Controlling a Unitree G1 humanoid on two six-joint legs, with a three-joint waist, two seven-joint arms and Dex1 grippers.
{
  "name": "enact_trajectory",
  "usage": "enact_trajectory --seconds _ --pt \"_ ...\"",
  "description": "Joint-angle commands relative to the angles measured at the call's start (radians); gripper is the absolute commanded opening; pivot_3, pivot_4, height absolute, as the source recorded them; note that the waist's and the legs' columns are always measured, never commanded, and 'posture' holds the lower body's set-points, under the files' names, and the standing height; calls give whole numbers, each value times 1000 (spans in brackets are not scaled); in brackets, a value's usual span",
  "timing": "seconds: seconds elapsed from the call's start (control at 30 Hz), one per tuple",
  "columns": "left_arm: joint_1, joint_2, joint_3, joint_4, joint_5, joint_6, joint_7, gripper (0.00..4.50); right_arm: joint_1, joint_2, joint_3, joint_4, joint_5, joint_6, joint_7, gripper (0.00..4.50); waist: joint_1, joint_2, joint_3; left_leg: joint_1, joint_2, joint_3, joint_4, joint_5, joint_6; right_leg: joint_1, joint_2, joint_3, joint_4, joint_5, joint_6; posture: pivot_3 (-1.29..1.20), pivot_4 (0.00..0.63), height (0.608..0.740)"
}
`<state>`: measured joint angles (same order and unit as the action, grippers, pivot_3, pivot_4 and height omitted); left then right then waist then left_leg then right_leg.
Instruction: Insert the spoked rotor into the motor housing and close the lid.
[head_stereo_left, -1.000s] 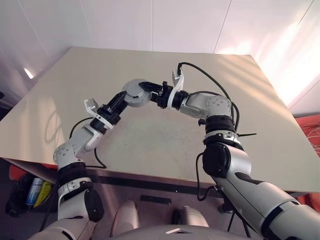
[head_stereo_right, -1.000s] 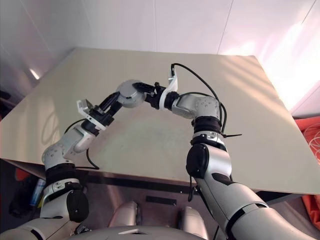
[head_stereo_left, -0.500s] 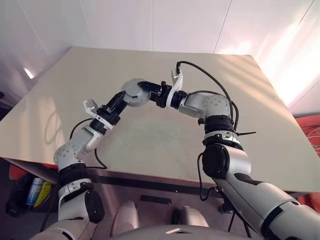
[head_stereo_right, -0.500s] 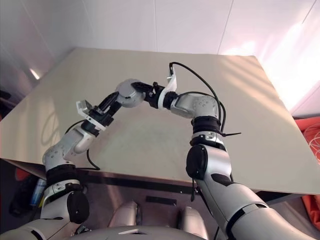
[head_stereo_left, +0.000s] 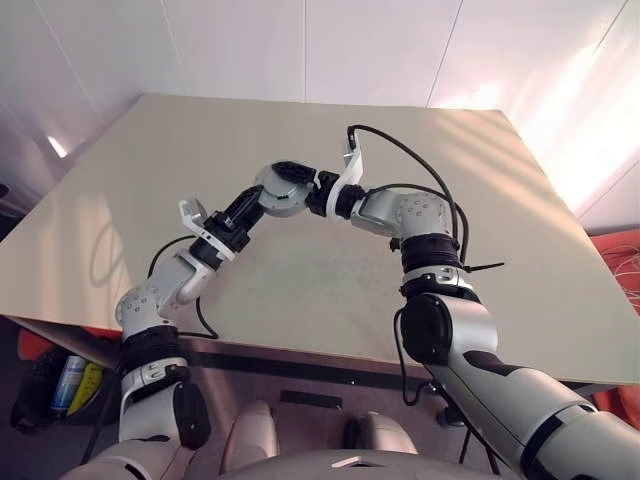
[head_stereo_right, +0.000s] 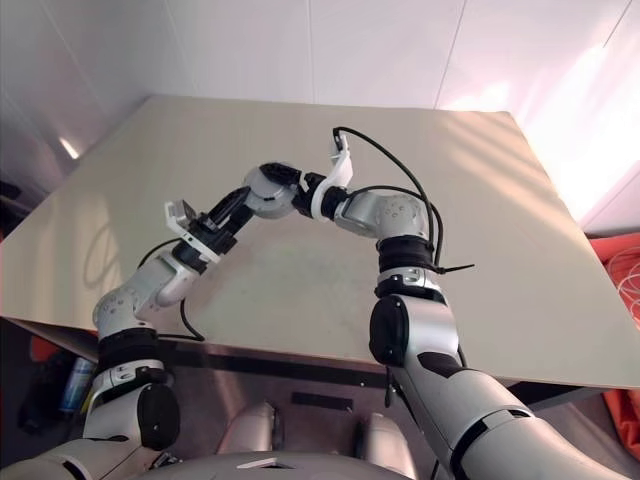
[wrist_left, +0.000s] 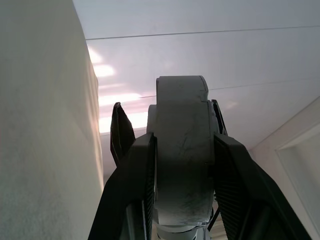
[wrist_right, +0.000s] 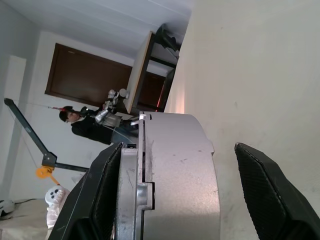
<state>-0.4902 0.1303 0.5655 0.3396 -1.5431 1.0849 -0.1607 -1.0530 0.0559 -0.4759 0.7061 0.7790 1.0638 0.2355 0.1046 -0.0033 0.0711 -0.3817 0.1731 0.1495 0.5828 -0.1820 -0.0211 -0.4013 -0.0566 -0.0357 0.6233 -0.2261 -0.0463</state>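
The motor housing is up in the air above the middle of the table, nearer its far edge than the near one, held edge-on between the two arms. From where I stand it reads as a thick grey metal drum with a stepped seam running round its rim; scuffs mark its pale side in the left wrist view. I cannot make out windings, the rotor or the lid separately.

The left gripper holds the drum, one black finger pressed against each flat side. The right gripper sits at the opposite side of the drum with its jaws spread: in the right wrist view one finger lies along the housing and the other stands well off it, with bare table between.

A second ago the right fingers were closer together about the drum; they have since opened. The drum and the left hand sit a little further right in the head views than before.

A person stands far off in the room.
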Motion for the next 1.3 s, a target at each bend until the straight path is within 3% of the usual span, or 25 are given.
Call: enact_trajectory --seconds 0.03,0.33,0.6,0.87,1.3 --pt "-10 14 -1 -65 -27 -15 -44 1324 -19 0 -6 0 -1 -46 -22 3982 0 0 0 0 0 0 0 0 0 0 0 0 0 0 0 0 0 740" --pt "60 59 53 -118 -31 -118 -33 1324 -34 -28 -45 92 -13 -179 -75 3982 -2 0 0 0 0 0 0 0 0 0 0 0 0 0 0 0 0 740" --pt "108 93 115 -151 28 -269 -37 1324 42 -120 73 68 -122 -215 27 3982 -2 -1 0 0 0 0 1 0 0 1 0 -1 0 0 0 0 0 740" --pt "100 106 172 -50 123 -429 5 1324 166 -236 148 -161 -91 -58 191 3982 0 -3 0 1 0 -1 3 0 0 5 0 -2 0 1 1 0 0 740" --pt "43 124 206 176 276 -552 31 1324 190 -190 129 -224 -90 -47 143 3982 -2 -5 0 12 0 -1 4 0 0 15 0 -1 0 -1 -1 0 0 740"
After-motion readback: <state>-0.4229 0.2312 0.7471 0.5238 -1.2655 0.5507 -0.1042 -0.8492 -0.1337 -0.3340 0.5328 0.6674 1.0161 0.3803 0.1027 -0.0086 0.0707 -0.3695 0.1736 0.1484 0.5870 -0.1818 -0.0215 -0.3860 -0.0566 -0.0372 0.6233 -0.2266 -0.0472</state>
